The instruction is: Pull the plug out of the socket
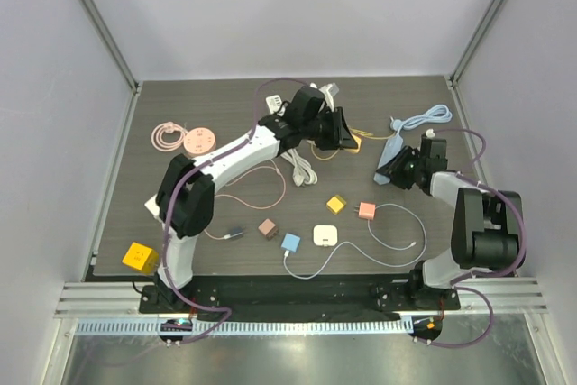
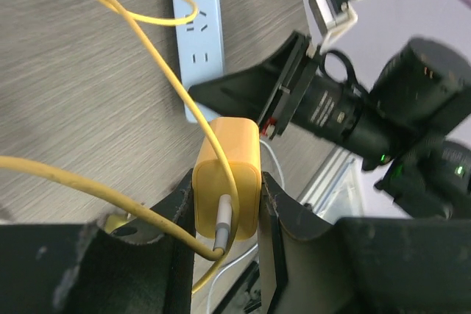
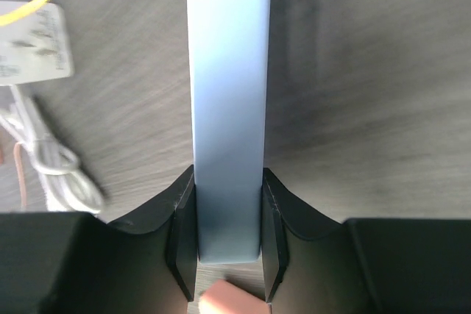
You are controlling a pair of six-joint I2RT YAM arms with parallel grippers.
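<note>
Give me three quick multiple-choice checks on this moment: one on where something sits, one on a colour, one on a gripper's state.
1. Where on the table, seen from the top view, is the orange cube?
A. near left
B. far right
C. between the two grippers

2. What colour is the plug in the left gripper?
A. white
B. yellow
C. pink

3. What is the right gripper doing?
A. open, holding nothing
B. shut on the power strip
C. shut on a white cable

Answers:
1 A: the cube lies at the lower left of the top view.
2 B: the left wrist view shows a yellow body between the fingers.
3 B: the right wrist view shows both fingers against the pale blue strip's sides.
</note>
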